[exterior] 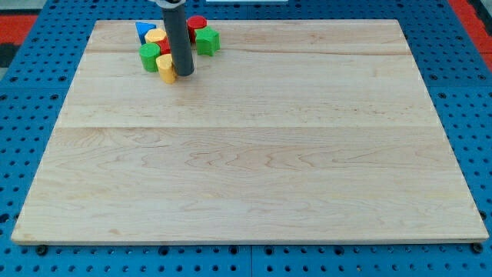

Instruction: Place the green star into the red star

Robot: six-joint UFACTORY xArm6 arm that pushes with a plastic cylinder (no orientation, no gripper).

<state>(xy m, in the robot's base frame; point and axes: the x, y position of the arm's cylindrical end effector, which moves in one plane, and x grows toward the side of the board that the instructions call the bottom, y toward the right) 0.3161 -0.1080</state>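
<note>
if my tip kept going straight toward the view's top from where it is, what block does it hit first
Probably the red block, maybe the red star, just above my tip. The rod hides the space between, so depth is unclear. The green star sits slightly to the view's right of that line.

My bench [254,154] is pale, matt, grained wood; around it lies blue perforated pegboard [31,115]; my rod [178,38] looks smooth dark grey.

Tip [184,75] moving, right against the yellow block [166,68], green star [206,41] just beyond, red block [197,24] behind it.
</note>
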